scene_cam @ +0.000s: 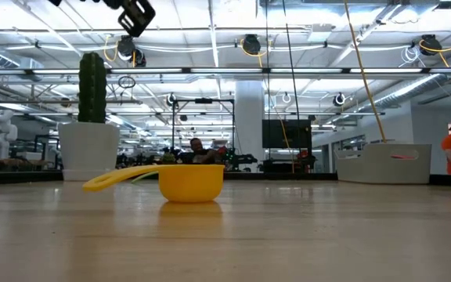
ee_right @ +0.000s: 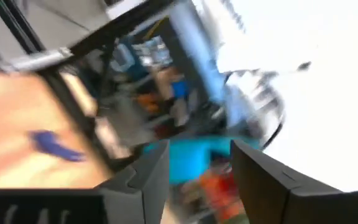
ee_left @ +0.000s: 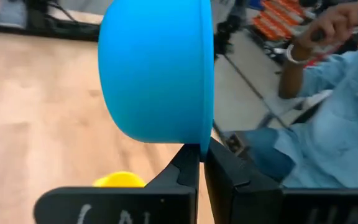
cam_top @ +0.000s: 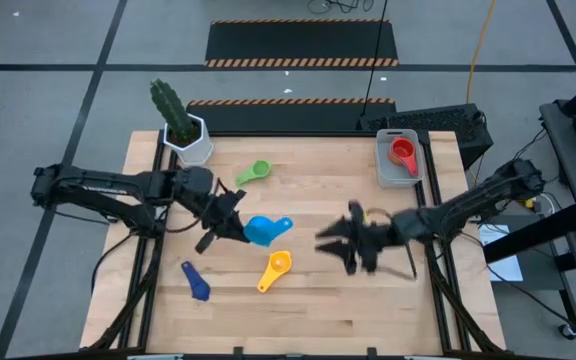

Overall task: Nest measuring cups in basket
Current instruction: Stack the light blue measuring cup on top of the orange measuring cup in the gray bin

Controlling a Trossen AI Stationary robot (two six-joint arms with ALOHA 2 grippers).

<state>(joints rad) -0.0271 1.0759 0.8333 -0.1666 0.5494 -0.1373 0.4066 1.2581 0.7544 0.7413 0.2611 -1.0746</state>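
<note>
Left claw (cam_top: 236,222) clamped on light blue cup (cam_top: 261,231) above bench (cam_top: 318,300); right claw (cam_top: 336,243) apart, empty.

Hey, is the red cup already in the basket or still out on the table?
In. The overhead view shows the red cup sitting inside the basket.

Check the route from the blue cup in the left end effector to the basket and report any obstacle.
The left end effector holds the light blue cup by its rim at mid-table. The basket, with a red cup inside, sits at the far right corner. The right end effector hovers beside that route; nothing else intervenes.
</note>
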